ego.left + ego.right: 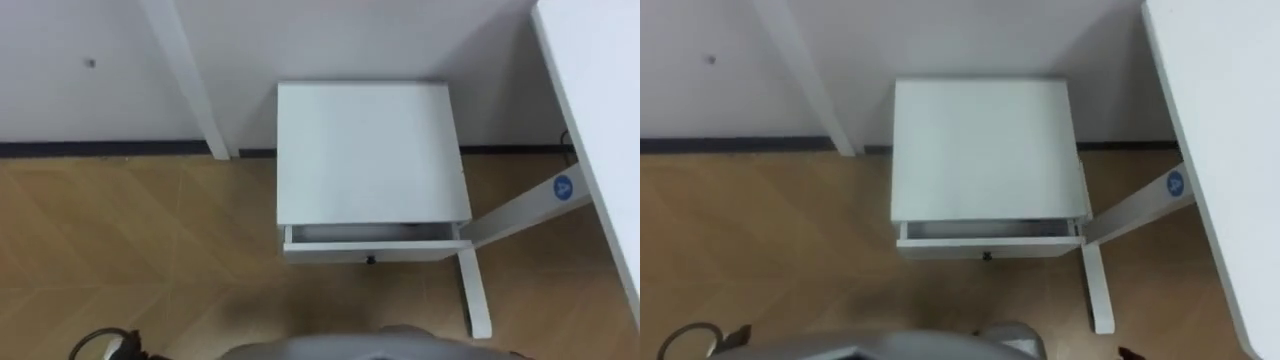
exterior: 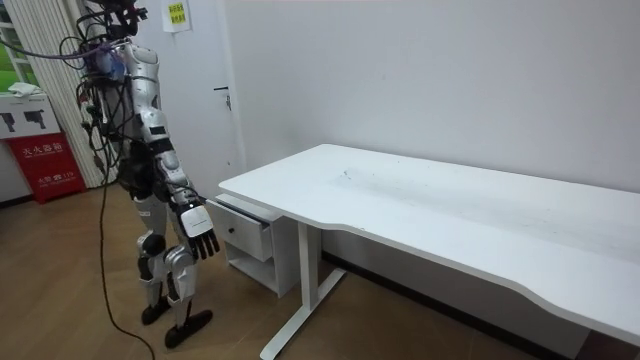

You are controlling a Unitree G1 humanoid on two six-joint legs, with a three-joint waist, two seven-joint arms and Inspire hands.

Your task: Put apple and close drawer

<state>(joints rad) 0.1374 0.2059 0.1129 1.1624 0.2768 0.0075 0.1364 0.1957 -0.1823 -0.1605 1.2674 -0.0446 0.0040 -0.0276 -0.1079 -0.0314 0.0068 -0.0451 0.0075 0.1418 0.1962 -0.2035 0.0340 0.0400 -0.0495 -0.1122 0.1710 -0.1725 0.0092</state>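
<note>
Robot stands on the wooden floor facing the white cabinet, left of the desk. The drawer is ajar on the near side, its inside partly visible. The right hand hangs loose-fingered, holding nothing.

My two head cameras look steeply down from close above the white cabinet and its drawer, facing the wall. Both eyes share that patch, slightly offset. My room camera stands well off, side-on to the robot, and takes in the same cabinet beside the desk.
</note>
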